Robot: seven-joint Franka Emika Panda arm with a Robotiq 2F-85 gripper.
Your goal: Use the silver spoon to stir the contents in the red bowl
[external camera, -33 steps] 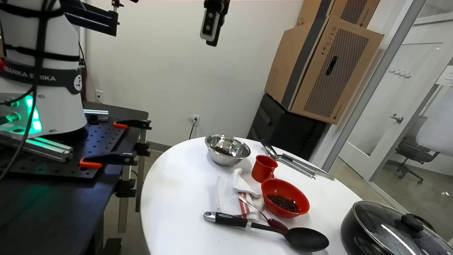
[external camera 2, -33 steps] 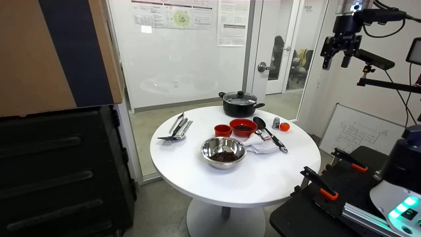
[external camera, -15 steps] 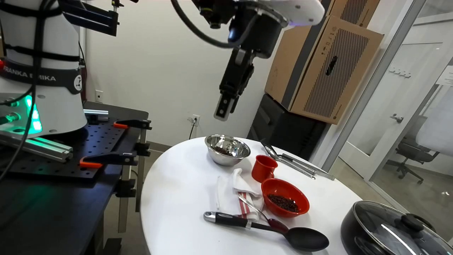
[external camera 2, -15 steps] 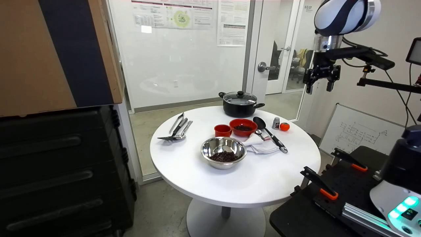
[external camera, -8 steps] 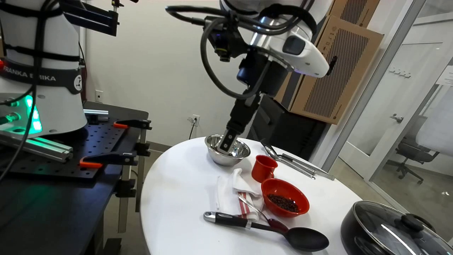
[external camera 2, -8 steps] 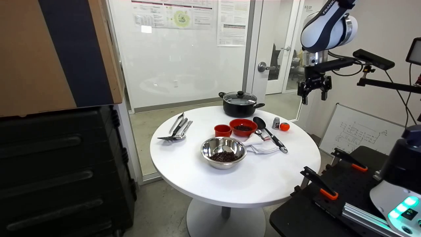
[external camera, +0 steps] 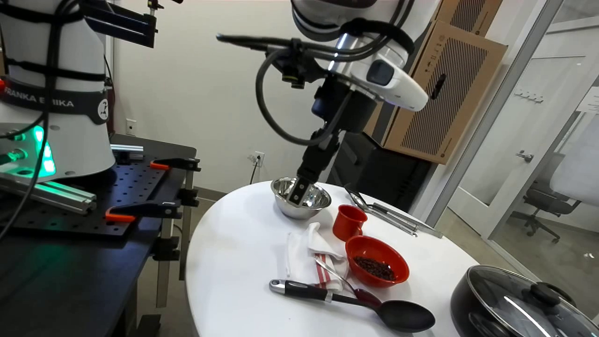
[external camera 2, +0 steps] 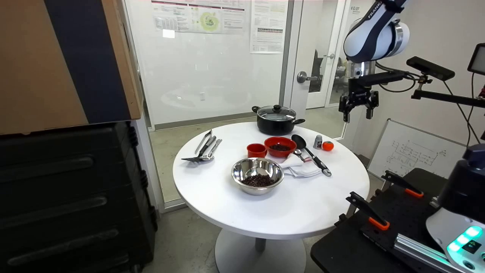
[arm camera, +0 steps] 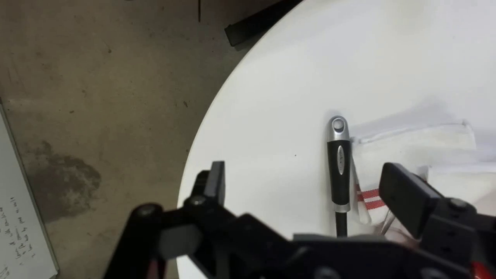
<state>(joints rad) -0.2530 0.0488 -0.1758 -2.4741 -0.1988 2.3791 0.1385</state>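
My gripper [external camera 2: 358, 118] hangs in the air with its fingers [arm camera: 407, 197] spread wide apart. Through the gap, the wrist view gives me a black serving spoon [arm camera: 339, 178] lying on the white table [arm camera: 267, 128]; the oval badge [arm camera: 341, 160] on its handle is too blurred to read. In an exterior view a finger covers part of the steel bowl [external camera: 306, 214], while in an exterior view I see that bowl whole, dark beans [external camera 2: 258, 180] inside, the gripper well apart from it. The silver spoon [external camera: 366, 296] lies across a red-striped towel [external camera: 299, 260], its bowl end just beside the serving spoon's neck; I cannot tell if they touch. The red bowl [external camera: 374, 245] stands near that end, with the contents [external camera: 374, 268], dark bean-like pieces, inside, and a red mug [external camera: 348, 223] just beside it. Only in an exterior view do I get the shaker [external camera 2: 318, 141] and the tomato [external camera 2: 327, 145]. On the robot's base [external camera: 77, 147] I read FRANKA EMIKA, a cable [external camera: 54, 44] crossing one letter; on the arm [external camera 2: 371, 38], part of the same name. The whiteboard [external camera 2: 420, 155] carries handwriting, seen in the wrist view too, that I cannot make out, and print on the posters [external camera 2: 200, 17] is too small.
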